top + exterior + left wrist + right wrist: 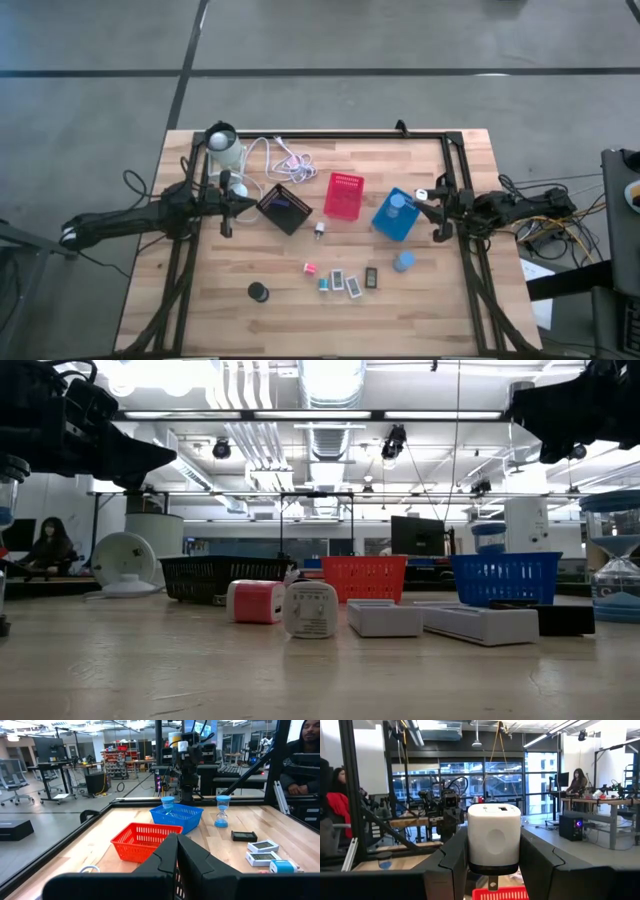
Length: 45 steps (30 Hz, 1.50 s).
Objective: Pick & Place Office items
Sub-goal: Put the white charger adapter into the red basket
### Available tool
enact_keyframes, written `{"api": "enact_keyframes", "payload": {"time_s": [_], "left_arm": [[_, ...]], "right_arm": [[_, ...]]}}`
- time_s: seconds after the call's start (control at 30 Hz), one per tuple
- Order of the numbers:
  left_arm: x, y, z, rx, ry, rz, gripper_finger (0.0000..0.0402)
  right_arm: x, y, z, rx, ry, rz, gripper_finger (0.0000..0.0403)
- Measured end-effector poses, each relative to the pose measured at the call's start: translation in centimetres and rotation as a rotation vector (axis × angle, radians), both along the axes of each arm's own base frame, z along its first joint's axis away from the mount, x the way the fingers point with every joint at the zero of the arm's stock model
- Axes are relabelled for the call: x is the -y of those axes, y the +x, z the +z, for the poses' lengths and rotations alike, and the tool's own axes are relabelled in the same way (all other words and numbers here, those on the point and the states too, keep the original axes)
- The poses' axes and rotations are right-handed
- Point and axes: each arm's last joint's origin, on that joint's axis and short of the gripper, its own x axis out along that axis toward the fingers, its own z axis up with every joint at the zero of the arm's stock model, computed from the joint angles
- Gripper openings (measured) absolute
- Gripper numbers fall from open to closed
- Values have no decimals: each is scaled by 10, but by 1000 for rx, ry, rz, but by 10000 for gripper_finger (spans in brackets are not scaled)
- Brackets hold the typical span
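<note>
Fingers [452, 865] of the right gripper [494, 870] clamp a smooth rounded white plastic charger block [494, 838], held up above the blue mesh bin [395, 216] near the wood table's [200, 320] right edge. Left gripper [177, 851] is clenched empty over the black mesh bin [285, 208]. Small blocks below are hard to make out.

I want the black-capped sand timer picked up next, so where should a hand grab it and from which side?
Come straight down on the black-capped sand timer and pinch its round rim across the middle. It stands upright and alone on the table, so the fingers have room on any side.
</note>
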Motion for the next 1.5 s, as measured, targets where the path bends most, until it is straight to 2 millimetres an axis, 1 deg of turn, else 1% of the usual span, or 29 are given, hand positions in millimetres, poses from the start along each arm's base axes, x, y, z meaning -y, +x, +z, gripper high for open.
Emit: {"api": "enact_keyframes", "payload": {"time_s": [0.17, 0.27, 0.33, 0.4, 0.47, 0.53, 0.6, 0.7, 0.8, 0.97, 1.13, 1.23, 1.37, 1.5], "left_arm": [[0, 0, 0, 0, 0, 0, 16], [0, 0, 0, 0, 0, 0, 16], [0, 0, 0, 0, 0, 0, 16], [0, 0, 0, 1, 0, 0, 16], [0, 0, 0, 1, 0, 1, 16], [0, 0, 0, 2, 3, 3, 16], [0, 0, 0, 2, 4, 3, 16], [0, 0, 1, 9, 8, 3, 16], [0, 0, 1, 13, 10, 3, 16], [0, 0, 1, 12, 20, 3, 16], [0, 0, 1, 12, 26, 3, 16], [0, 0, 2, 13, 27, 3, 16], [0, 0, 2, 15, 27, 3, 16], [0, 0, 2, 14, 34, 3, 16]], "right_arm": [[0, 0, 0, 0, 0, 0, 131], [0, 0, 0, -6, -29, -8, 131], [1, 0, 0, -12, -46, -40, 131], [3, -2, 6, -5, -33, -97, 131], [4, -5, 20, 23, -20, -123, 131], [5, -9, 39, 40, -26, -126, 131], [6, -11, 58, 21, -36, -129, 131], [7, -11, 86, -73, -39, -177, 131], [8, -5, 113, -188, -24, -248, 131], [5, 15, 153, -343, -28, -319, 131], [6, 34, 194, -427, -47, -359, 131], [8, 45, 215, -480, -46, -386, 131], [14, 63, 235, -568, -37, -407, 131], [27, 88, 246, -681, -9, -376, 131]]}}
